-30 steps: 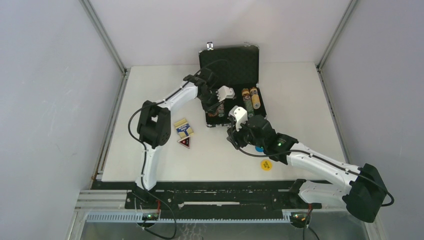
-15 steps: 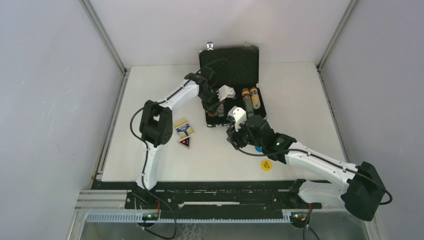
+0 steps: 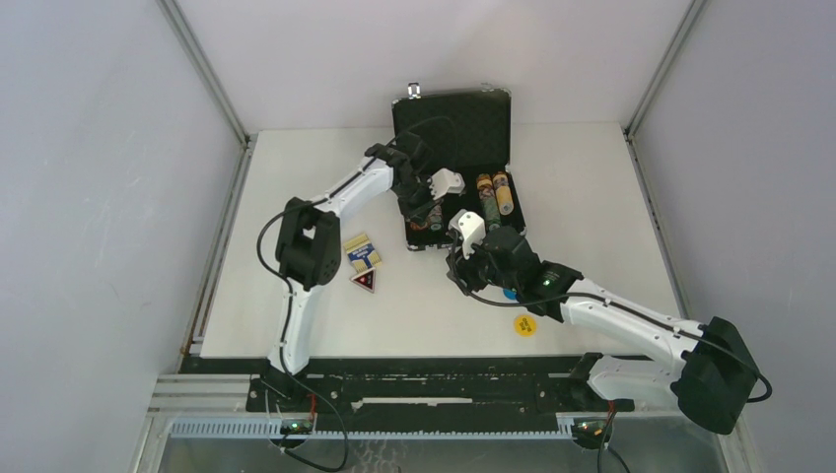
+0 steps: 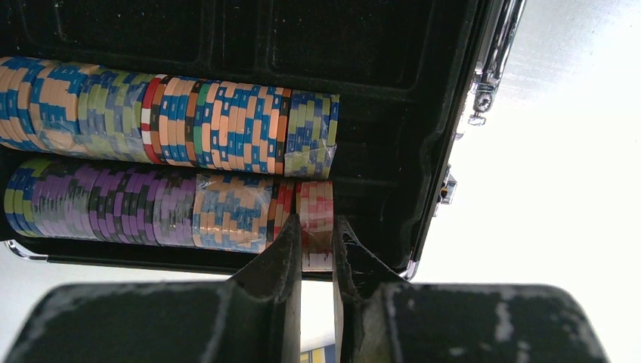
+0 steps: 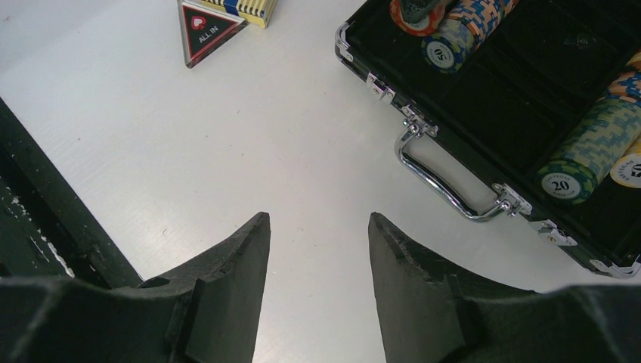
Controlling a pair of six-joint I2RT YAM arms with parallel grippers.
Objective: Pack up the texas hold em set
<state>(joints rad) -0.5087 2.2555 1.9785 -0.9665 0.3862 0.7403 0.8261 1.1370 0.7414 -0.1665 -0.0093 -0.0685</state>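
Left claw (image 4: 316,243) pinching chips (image 4: 316,206) in briefcase (image 4: 393,98), right claw (image 5: 317,227) parted, empty, near handle (image 5: 444,187).

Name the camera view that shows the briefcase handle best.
Right wrist: the handle lies whole and unobstructed on the case's front edge. Top external has the right arm over that edge; left wrist shows only part of the handle, cut off at the top.

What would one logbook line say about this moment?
left end effector: shut on red-white chips in briefcase | right end effector: open, empty, over table | card deck, triangular token, yellow token: outside briefcase, on table
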